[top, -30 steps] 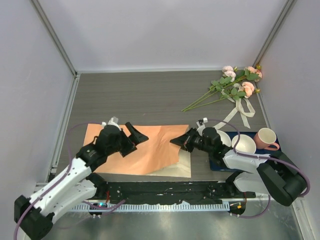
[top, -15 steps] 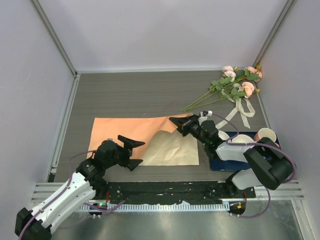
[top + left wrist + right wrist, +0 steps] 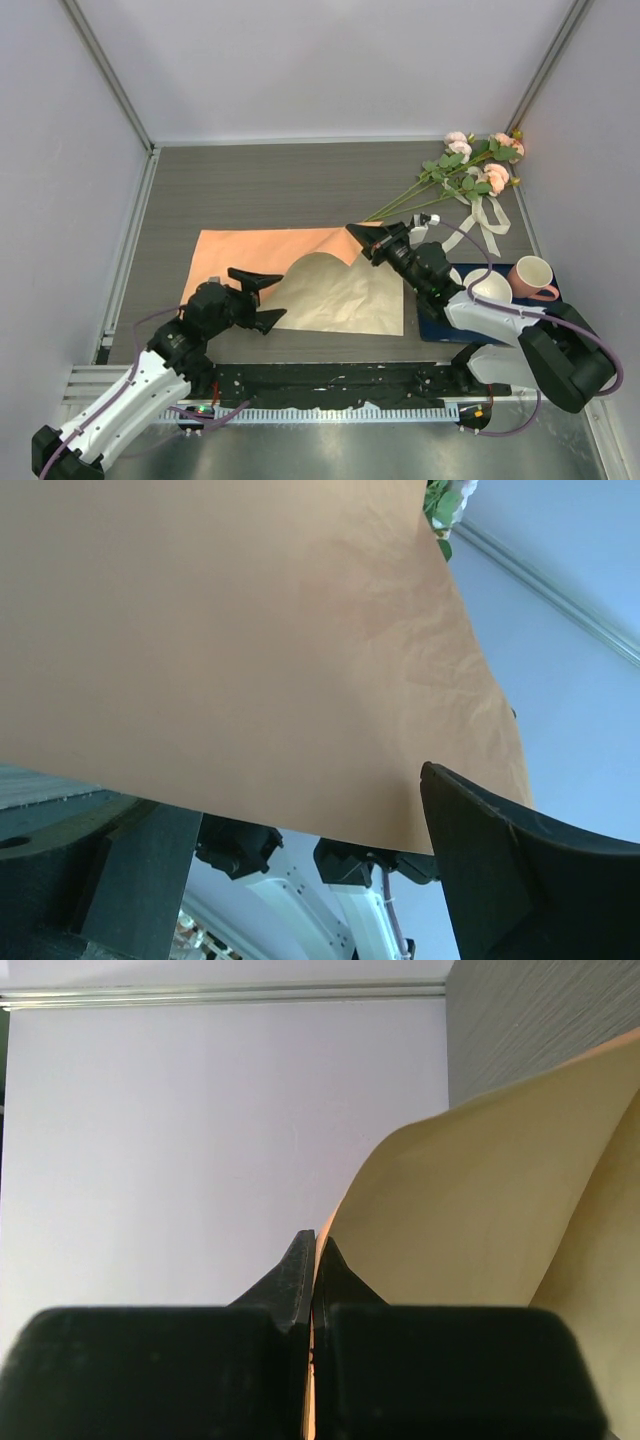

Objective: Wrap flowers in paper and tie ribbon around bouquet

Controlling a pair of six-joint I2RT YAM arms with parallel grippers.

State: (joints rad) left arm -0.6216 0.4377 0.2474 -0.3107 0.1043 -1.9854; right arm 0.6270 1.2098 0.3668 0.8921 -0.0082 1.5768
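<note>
Right jaws clenched on a raised corner of the paper point(image 3: 250, 255), tan underside turned up beneath. Left jaws released, hovering over the paper's near left edge. Rest of sheet flat on table point(image 3: 250, 190). Flowers point(image 3: 470, 165) and ribbon point(image 3: 487, 215) at far right, well apart.

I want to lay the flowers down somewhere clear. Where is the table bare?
Bare: the far-left table, between the paper and the back wall. Crowded: the right side, with flowers, ribbon, bowls and pink mug.
</note>
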